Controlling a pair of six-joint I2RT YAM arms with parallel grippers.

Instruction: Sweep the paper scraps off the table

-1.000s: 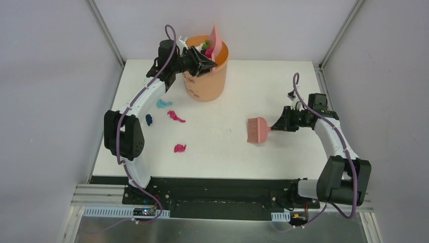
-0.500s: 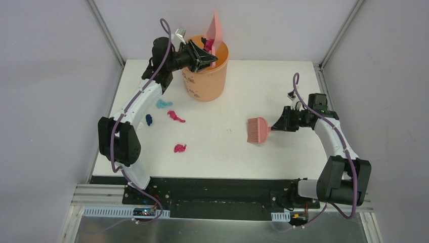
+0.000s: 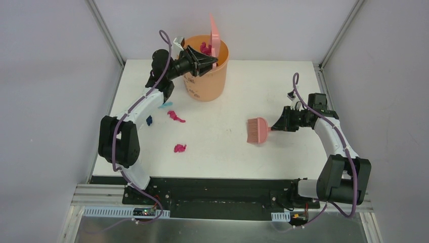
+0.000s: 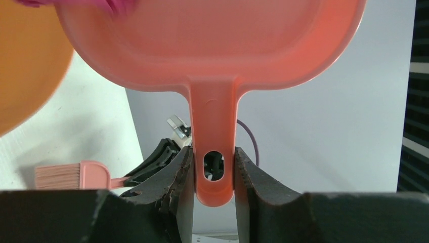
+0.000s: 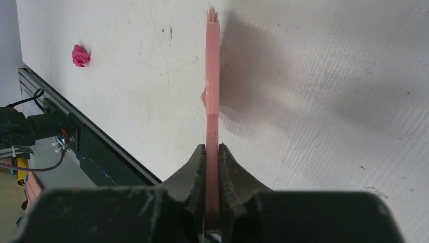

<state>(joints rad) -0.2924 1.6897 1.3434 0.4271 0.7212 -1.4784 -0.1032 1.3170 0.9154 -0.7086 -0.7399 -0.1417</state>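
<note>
Four paper scraps [image 3: 179, 148] sit on the left half of your table [image 3: 227, 157] in the top view: a teal one half tucked under the left arm, a dark blue one and two magenta ones. None of them is anywhere near a jaw. Your left gripper [image 4: 213, 174] is up over the orange bucket [image 3: 205, 86], clamped on the handle of the pink dustpan [image 4: 212, 45]. Your right gripper [image 5: 212, 167] is well off to the right, pinched tight on the pink brush [image 3: 258, 130] handle.

Only the top view shows all four, plus some magenta down inside the bucket. The right wrist cam catches just one magenta wad, far beyond the bristles. The left wrist cam has a magenta blur at the pan's top edge, probably scrap, but it's too smeared to call.

The upper magenta piece is stretched out, with its long axis running diagonally from far-left to near-right. The teal one is longish too, running roughly left to right. The rest are roundish wads with no real direction.
</note>
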